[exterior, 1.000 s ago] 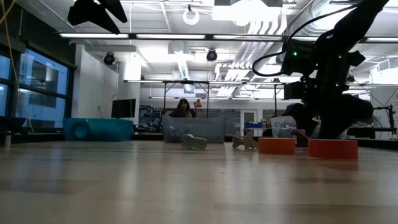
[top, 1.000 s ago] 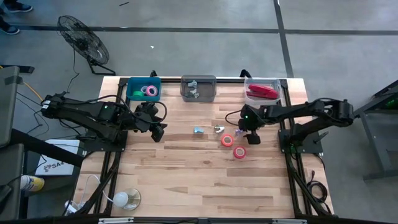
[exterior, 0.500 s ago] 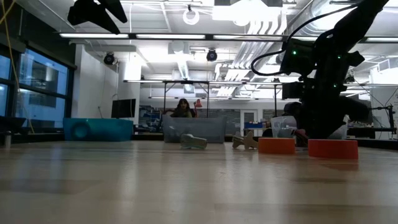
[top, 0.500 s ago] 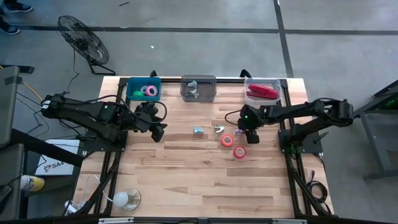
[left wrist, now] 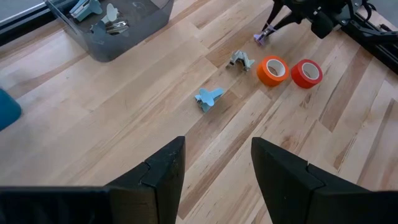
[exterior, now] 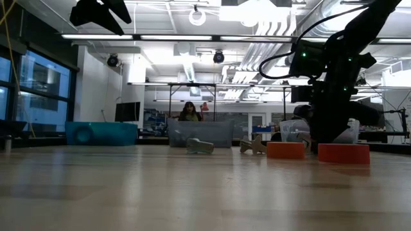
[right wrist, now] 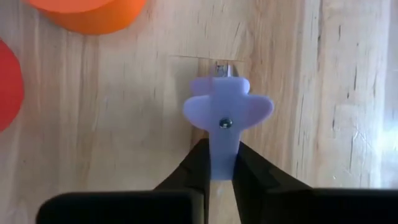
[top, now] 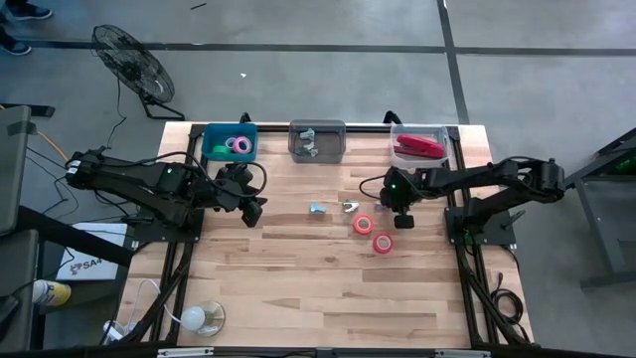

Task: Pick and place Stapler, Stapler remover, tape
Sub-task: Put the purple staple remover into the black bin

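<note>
Gripping purple staple remover (right wrist: 225, 121) lengthwise (right jaws)

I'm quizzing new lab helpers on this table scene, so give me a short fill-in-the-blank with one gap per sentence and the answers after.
1. The right hand is shut on a ____ staple remover.
2. The red stapler lies in the clear bin at the table's ____ back corner.
3. The left hand is ____ and holds nothing.
4. The orange tape roll and the red tape roll lie on the ____.

Answers: purple; right; open; table
</note>
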Controlling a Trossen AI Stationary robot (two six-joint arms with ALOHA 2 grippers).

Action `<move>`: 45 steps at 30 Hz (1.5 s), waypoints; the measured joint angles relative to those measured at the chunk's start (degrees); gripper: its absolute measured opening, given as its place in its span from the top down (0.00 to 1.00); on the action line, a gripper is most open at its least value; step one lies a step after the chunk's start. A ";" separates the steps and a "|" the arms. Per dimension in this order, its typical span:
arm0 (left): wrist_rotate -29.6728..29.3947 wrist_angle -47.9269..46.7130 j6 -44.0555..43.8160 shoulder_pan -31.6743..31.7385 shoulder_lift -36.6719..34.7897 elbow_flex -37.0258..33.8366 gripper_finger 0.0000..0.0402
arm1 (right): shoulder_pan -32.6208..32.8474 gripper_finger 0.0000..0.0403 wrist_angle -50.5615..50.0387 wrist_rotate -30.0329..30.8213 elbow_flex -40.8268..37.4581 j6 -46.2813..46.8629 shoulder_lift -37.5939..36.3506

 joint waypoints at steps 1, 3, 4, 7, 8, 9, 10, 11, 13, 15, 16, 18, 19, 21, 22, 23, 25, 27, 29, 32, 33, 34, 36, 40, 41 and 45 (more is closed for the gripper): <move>-0.02 0.00 -0.01 0.00 0.00 -0.01 0.55 | 0.00 0.92 0.00 -0.15 0.00 0.43 0.00; 0.00 0.00 0.00 0.01 0.00 -0.01 0.55 | 0.00 0.92 -0.06 -0.27 0.12 1.48 0.00; 0.00 0.00 -0.02 0.01 0.00 -0.01 0.55 | 0.00 0.91 -0.42 -0.35 0.35 1.77 0.00; -0.02 0.00 -0.01 0.01 0.00 -0.01 0.55 | 0.02 0.92 -2.11 -0.42 2.30 1.73 0.00; -0.01 0.00 -0.01 -0.01 0.00 -0.01 0.55 | 0.02 0.92 -2.71 -0.37 3.26 1.74 0.00; 0.00 0.00 0.00 0.01 0.00 -0.01 0.55 | 0.02 0.92 -3.51 -0.08 4.42 1.74 0.01; 0.00 0.00 -0.02 0.01 0.00 -0.01 0.55 | 0.02 0.92 -4.58 0.29 5.68 1.66 0.00; -0.02 0.00 0.00 -0.01 0.00 -0.01 0.55 | 0.02 0.92 -5.39 0.29 6.92 1.43 0.00; 0.00 0.00 0.00 -0.01 0.00 0.01 0.55 | -0.13 0.92 -6.25 0.61 9.90 1.02 0.00; -0.01 0.00 0.00 0.01 0.00 -0.01 0.55 | -0.24 0.92 -6.76 1.43 12.87 0.80 0.00; 0.00 0.00 0.00 0.01 0.00 -0.01 0.55 | -0.42 0.92 -6.97 1.74 14.37 0.55 0.00; -0.01 0.00 -0.01 -0.01 0.00 -0.01 0.55 | -0.97 0.92 -6.92 1.82 17.42 0.15 0.00; -0.02 0.00 -0.01 0.00 0.00 0.00 0.55 | -1.28 0.92 -6.86 1.85 18.98 -0.19 0.00; 0.00 0.00 0.00 0.00 0.00 -0.01 0.55 | -1.86 0.92 -6.59 1.86 21.86 -1.10 0.01; 0.00 0.00 -0.02 -0.01 0.00 -0.01 0.55 | -2.13 0.92 -6.35 1.92 23.27 -1.66 0.20; -0.02 0.00 0.00 -0.01 0.00 -0.01 0.55 | -2.46 0.92 -6.11 1.94 24.82 -2.19 0.60; 0.00 0.00 0.00 0.01 0.00 0.00 0.55 | -3.20 0.92 -5.97 2.20 28.29 -3.10 2.31; -0.01 0.00 0.00 0.00 0.00 -0.01 0.55 | -3.95 0.92 -6.03 2.83 32.19 -2.98 5.24; -0.01 0.00 -0.01 0.01 0.00 -0.01 0.55 | -4.53 0.92 -6.01 3.00 36.53 -1.53 9.07; -0.01 0.00 -0.01 0.00 0.00 -0.01 0.55 | -5.47 0.92 -6.03 3.55 43.34 4.01 15.20; -0.01 0.00 -0.01 0.00 0.00 0.00 0.55 | -5.79 0.92 -6.11 4.15 45.41 6.22 17.14; 0.00 0.00 0.00 0.01 0.00 -0.01 0.55 | -6.10 0.92 -6.21 4.53 47.43 8.48 19.03; 0.00 0.00 -0.02 0.01 0.00 -0.01 0.55 | -6.71 0.92 -6.51 5.09 51.18 12.29 22.51; 0.00 0.00 -0.02 0.00 0.00 -0.01 0.55 | -8.05 0.92 -8.33 5.13 57.88 19.00 28.53; -0.02 0.00 0.00 0.00 0.00 0.00 0.55 | -8.36 0.92 -9.03 5.13 59.31 20.38 30.00; 0.00 0.00 0.00 0.01 0.00 -0.01 0.55 | -9.37 0.92 -11.82 4.22 63.23 24.83 35.22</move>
